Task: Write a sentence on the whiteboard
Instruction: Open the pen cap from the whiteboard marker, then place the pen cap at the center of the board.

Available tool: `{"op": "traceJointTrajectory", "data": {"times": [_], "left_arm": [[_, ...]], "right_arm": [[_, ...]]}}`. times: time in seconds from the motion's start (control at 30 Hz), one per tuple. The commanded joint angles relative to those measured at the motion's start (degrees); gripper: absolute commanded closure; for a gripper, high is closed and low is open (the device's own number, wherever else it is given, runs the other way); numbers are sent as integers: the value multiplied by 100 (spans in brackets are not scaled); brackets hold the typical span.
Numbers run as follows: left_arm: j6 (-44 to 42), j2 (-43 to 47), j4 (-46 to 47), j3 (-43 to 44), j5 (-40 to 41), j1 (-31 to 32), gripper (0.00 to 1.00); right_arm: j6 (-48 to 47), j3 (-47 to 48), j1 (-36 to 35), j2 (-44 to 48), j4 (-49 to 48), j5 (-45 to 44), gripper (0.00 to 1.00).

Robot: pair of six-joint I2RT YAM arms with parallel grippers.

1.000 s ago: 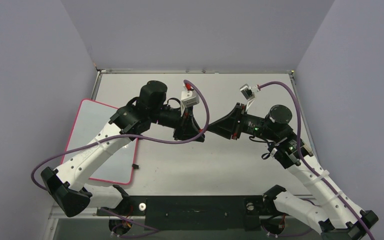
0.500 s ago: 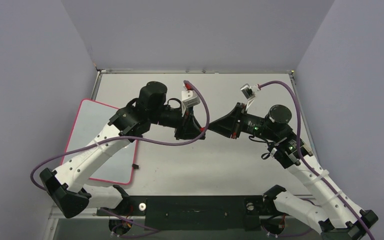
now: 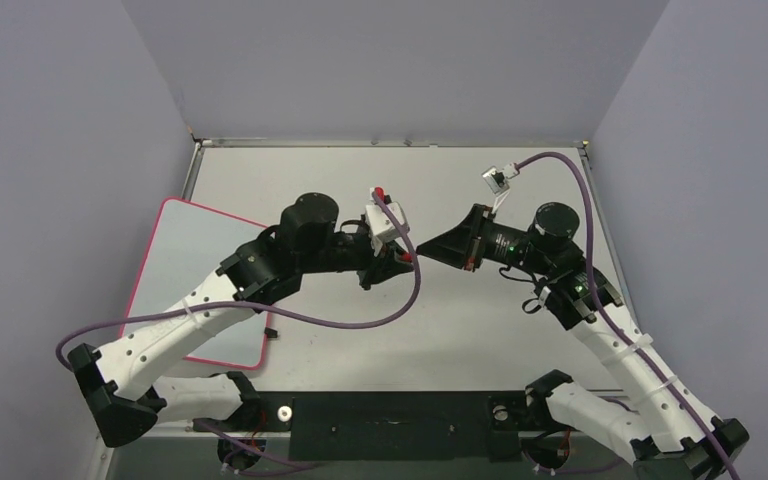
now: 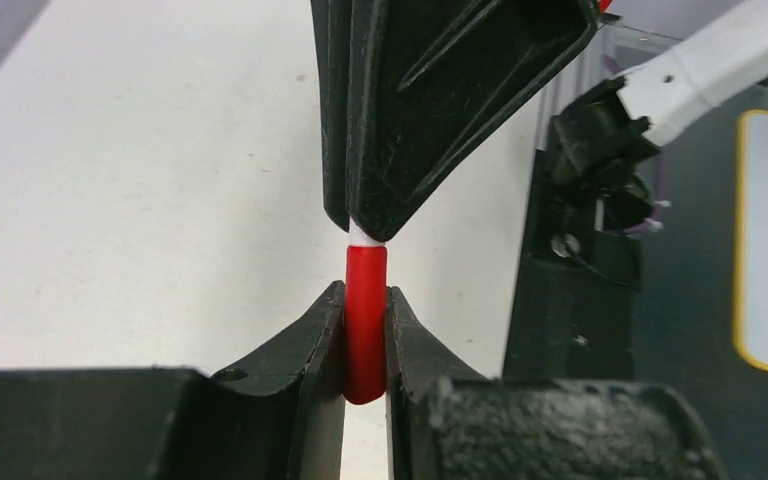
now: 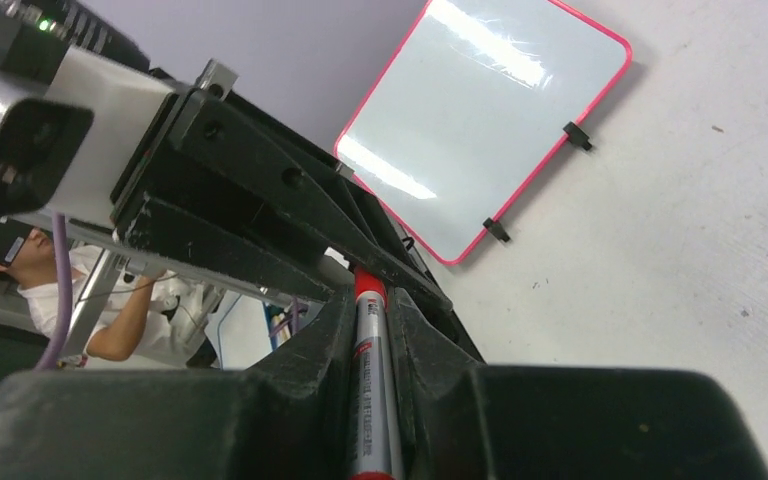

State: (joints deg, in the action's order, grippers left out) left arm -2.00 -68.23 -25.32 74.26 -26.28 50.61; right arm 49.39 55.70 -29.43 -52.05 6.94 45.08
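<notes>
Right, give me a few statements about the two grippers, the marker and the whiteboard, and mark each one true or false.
1. The left gripper is closed on the red cap of the marker. True.
2. The right gripper hangs open above the whiteboard. False: it is shut on the marker's body over the middle of the table, tip to tip with the left gripper.
3. No writing shows on the whiteboard. True.
4. The whiteboard lies on the right side of the table. False: it lies on the left side, partly under the left arm.
</notes>
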Motion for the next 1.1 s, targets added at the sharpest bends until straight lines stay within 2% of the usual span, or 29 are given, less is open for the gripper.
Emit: {"op": "traceJointTrajectory", "data": {"times": [0.0,0.17,0.4,0.5,0.67,0.83,1.07], "left_arm": [[-673,232,740,-495,1592,209,100],[-1153,213,1519,-963,1939,232,100],[-1060,168,1720,-1207,2246,256,100],[-905,-105,1828,-1221,2616,233,100],[47,-571,2423,-1423,3309,-57,100],[1304,-1814,2178,-850,2930,-882,100],[1878,-3853,1816,242,3042,-1529,97]], "right_arm": [[67,75,572,31,240,-324,100],[21,-21,1042,102,489,-291,100],[46,-250,1688,219,562,-51,100],[-143,-254,1775,297,758,-372,100],[-692,-99,1788,604,1478,-1654,100],[-915,-236,1779,888,1742,-2327,100],[-1068,-409,1783,982,1930,-2641,100]]}}
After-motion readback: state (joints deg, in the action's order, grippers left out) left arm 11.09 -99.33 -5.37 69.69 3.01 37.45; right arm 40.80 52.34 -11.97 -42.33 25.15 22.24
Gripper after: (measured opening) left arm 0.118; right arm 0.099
